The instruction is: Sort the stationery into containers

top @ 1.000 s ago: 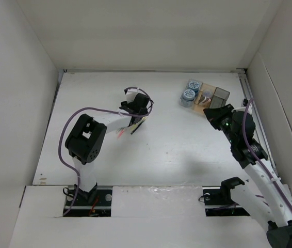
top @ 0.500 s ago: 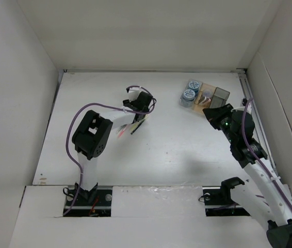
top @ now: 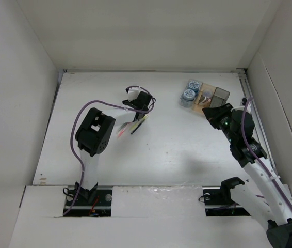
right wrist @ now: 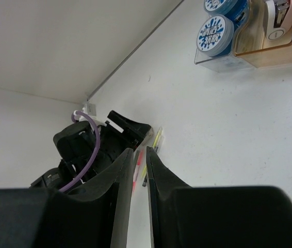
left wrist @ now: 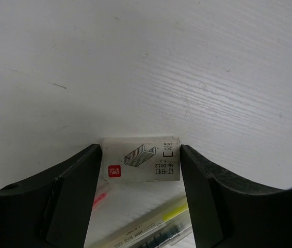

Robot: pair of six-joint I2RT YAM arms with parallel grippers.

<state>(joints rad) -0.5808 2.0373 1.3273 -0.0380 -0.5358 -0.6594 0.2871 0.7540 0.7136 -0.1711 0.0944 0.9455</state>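
Advanced, left jaws clasp small rectangular printed block (left wrist: 141, 166).

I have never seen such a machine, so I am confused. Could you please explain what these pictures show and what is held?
These are two robot arms at a white table. One picture looks down from above; the other two come from a camera on each wrist. Pens lie left of the middle. At the far right stand small joined containers, with two blue cylinders in the clear part. The left gripper has its fingers against both ends of a small white staples box. The right gripper is almost shut and holds nothing.
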